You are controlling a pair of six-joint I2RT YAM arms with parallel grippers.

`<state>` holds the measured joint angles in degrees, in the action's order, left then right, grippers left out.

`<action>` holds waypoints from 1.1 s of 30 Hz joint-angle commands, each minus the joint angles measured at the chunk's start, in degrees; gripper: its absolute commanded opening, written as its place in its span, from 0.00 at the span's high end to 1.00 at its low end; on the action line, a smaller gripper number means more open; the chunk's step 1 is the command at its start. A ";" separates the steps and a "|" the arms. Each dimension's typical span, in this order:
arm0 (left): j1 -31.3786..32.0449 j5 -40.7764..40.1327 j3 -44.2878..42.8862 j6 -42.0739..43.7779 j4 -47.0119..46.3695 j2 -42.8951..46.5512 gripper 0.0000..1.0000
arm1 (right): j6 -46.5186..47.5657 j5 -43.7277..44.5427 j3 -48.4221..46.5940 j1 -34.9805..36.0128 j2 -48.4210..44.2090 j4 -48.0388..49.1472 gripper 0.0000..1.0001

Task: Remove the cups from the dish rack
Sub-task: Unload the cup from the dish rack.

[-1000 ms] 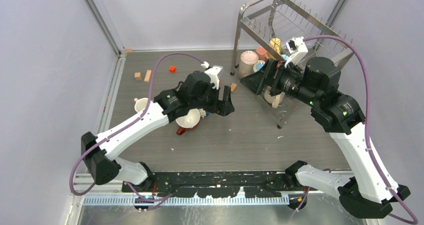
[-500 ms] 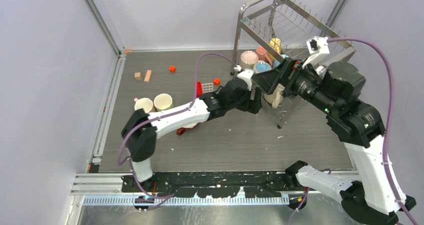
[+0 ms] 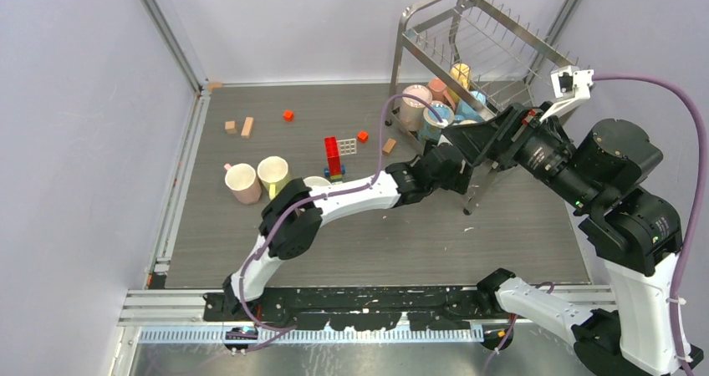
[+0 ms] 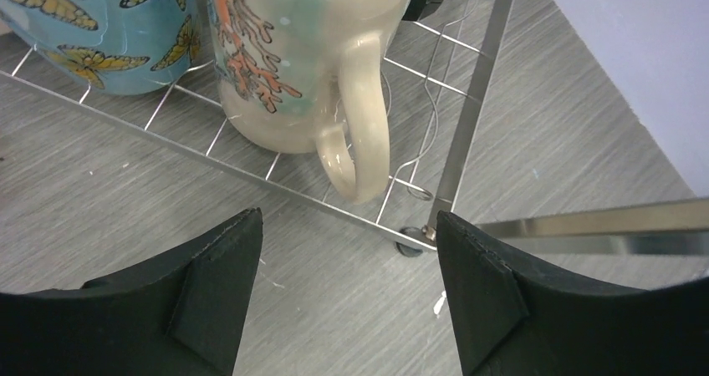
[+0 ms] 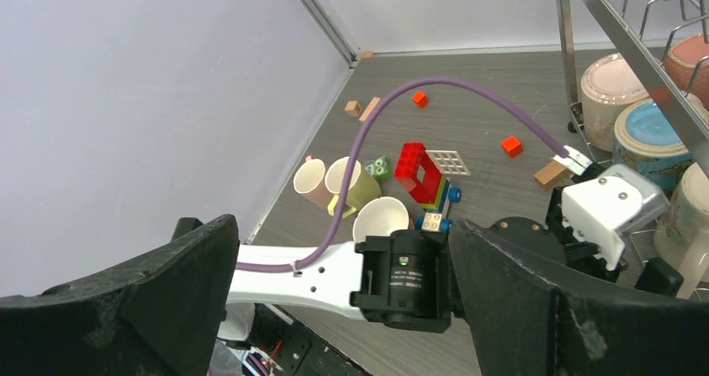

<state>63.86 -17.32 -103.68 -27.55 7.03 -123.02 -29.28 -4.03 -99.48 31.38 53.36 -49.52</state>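
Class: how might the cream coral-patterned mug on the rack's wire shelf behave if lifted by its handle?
The cream mug looks glazed and glossy, so probably rigid but slippery. Gripped by its handle, it would likely tilt, body-heavy. It could chip against the dish rack wires.

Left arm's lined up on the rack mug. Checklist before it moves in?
1. Left gripper open and empty: ok.
2. Cream ceramic mug with coral print in line: ok, its handle faces the open jaws.
3. Mug seated on the silver wire dish rack shelf: ok.
4. Gap to the light blue butterfly-print mug beside it: cannot tell.
5. Clearance from the rack's metal corner post: cannot tell; it stands just right of the handle.
6. Right gripper out of the way: cannot tell; open, it hangs over the left arm.
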 commanded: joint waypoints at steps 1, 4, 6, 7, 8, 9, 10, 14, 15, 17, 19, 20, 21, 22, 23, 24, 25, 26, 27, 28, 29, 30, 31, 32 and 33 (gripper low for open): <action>0.74 -5.23 -5.65 2.23 -1.20 -2.71 0.24 | -0.25 0.52 -1.52 0.07 -0.05 -0.98 0.00; 0.91 -6.44 -9.10 2.13 0.56 -5.38 0.27 | -0.30 0.07 -1.29 -0.01 -0.09 -1.02 0.00; 0.98 -6.92 -11.05 2.24 1.32 -7.06 0.29 | -0.28 0.05 -1.06 0.09 -0.30 -1.10 0.00; 0.94 -7.19 -11.96 2.28 1.80 -7.74 0.31 | -0.25 0.07 -1.00 0.05 -0.42 -1.07 0.00; 1.00 -7.45 -13.18 2.40 2.10 -8.69 0.33 | -0.19 0.03 -0.94 0.06 -0.49 -1.18 0.00; 1.01 -7.67 -14.11 2.60 2.50 -9.37 0.35 | -0.12 0.05 -0.94 0.00 -0.54 -1.19 0.00; 1.01 -7.88 -15.27 2.73 3.00 -10.00 0.36 | -0.06 -0.04 -0.95 0.02 -0.54 -1.38 0.00; 1.00 -8.71 -19.45 2.57 5.88 -12.59 0.43 | 0.05 -0.21 -0.91 0.02 -0.70 -1.78 0.00; 0.95 -8.83 -20.30 2.39 6.42 -13.05 0.44 | 0.09 -0.19 -0.90 0.05 -0.76 -1.82 0.00; 0.99 -9.25 -21.58 1.78 7.76 -14.10 0.48 | 0.02 -0.27 -0.73 0.09 -0.94 -1.86 0.00; 1.00 -9.59 -22.23 0.98 8.72 -14.77 0.50 | -0.07 -0.41 -0.47 0.01 -1.03 -1.86 0.00; 1.02 -9.73 -22.22 0.66 8.83 -14.92 0.50 | -0.08 -0.49 -0.41 0.00 -1.06 -1.75 0.00; 1.10 -9.91 -22.19 0.51 9.00 -15.14 0.51 | -0.11 -0.58 -0.32 0.07 -1.07 -1.73 0.00; 1.15 -10.14 -22.07 0.42 9.03 -15.28 0.52 | -0.23 -0.73 -0.18 0.06 -1.07 -1.77 0.00; 1.18 -10.23 -21.97 0.30 8.98 -15.40 0.53 | -0.29 -0.76 -0.10 0.02 -1.07 -1.68 0.00; 1.21 -10.36 -21.86 0.16 8.99 -15.55 0.53 | -0.38 -0.76 -0.02 0.00 -1.12 -1.64 0.00; 1.17 -10.43 -21.60 -0.01 8.82 -15.58 0.53 | -0.41 -0.84 0.00 0.00 -1.15 -1.65 0.00; 1.23 -10.33 -21.24 -0.02 8.36 -15.59 0.53 | -0.43 -0.88 0.05 0.02 -1.20 -1.69 0.00; 1.19 -10.12 -20.85 0.08 7.62 -15.67 0.53 | -0.50 -0.91 0.07 0.06 -1.24 -1.72 0.00; 1.18 -9.98 -20.63 0.17 7.32 -15.64 0.53 | -0.47 -0.91 0.08 0.04 -1.24 -1.73 0.00; 1.18 -9.99 -20.65 0.13 7.27 -15.81 0.53 | -0.49 -0.94 0.02 0.05 -1.35 -1.77 0.00; 1.16 -10.00 -20.87 0.21 7.39 -15.99 0.53 | -0.47 -0.88 -0.01 0.02 -1.31 -1.86 0.00; 1.16 -10.07 -21.02 0.28 7.43 -16.20 0.54 | -0.51 -0.90 0.05 0.03 -1.33 -1.89 0.00; 1.15 -10.10 -21.16 0.22 7.51 -16.32 0.55 | -0.56 -0.89 0.12 0.03 -1.37 -2.01 0.00; 1.18 -10.10 -21.13 0.26 7.57 -16.52 0.56 | -0.56 -0.94 0.13 0.02 -1.35 -1.99 0.00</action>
<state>64.73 -25.52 -123.61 -26.83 15.51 -138.50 -29.30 -4.16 -99.33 31.38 52.42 -52.36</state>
